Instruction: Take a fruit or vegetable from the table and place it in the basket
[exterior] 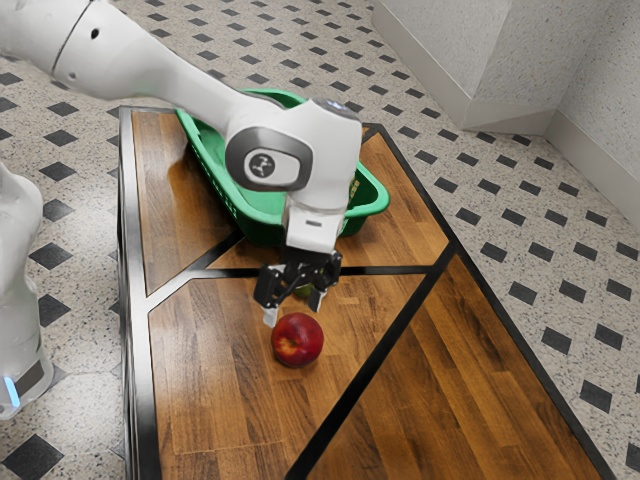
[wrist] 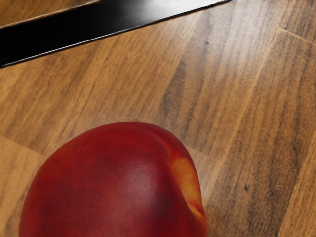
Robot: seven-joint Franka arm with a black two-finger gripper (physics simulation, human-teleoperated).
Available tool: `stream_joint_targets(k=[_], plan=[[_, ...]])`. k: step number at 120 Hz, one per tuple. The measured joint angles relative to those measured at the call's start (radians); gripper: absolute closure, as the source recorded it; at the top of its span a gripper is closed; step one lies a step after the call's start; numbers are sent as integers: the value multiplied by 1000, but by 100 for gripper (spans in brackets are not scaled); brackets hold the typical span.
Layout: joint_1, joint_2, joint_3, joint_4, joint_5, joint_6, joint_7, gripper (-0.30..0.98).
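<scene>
The gripper (exterior: 293, 308) hangs open over the desk (exterior: 200, 400), its two fingers standing apart with nothing caught between them. The red fruit (exterior: 297, 341), perhaps a nectarine, sits on the bare wood just beside the fingertips, on the side away from the basket (exterior: 375, 205); in the wrist view it looms large, close beneath the hand, its yellow dimple turned to one side. The step in hand, as I judge it, is lining up for the grasp, so the task is at its opening stage. To do it well, ease the hand over the fruit until its middle lies between the two fingers, and only then go straight down. One fingertip appears very near the fruit's edge, though its exact height above it is hard to tell; dropping from here might press on the skin or nudge the fruit into a roll. Lower until the fingers reach about the widest part, stop short of the wood, and close evenly, since a pinch too high on such a round, smooth body would likely squeeze it out. Mind the small green thing (exterior: 302, 293) partly hidden behind the gripper, which a sideways sweep could knock. Once the hold is firm, lift straight up, high enough to pass over the basket's rim, carry the fruit across the black strip (exterior: 385, 270), and let go low inside.
</scene>
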Motion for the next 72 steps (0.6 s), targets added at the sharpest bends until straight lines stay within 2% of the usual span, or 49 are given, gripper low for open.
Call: stream_joint_targets(k=[72], plan=[[3, 164, 0, 55, -2, 77, 19, 0]])
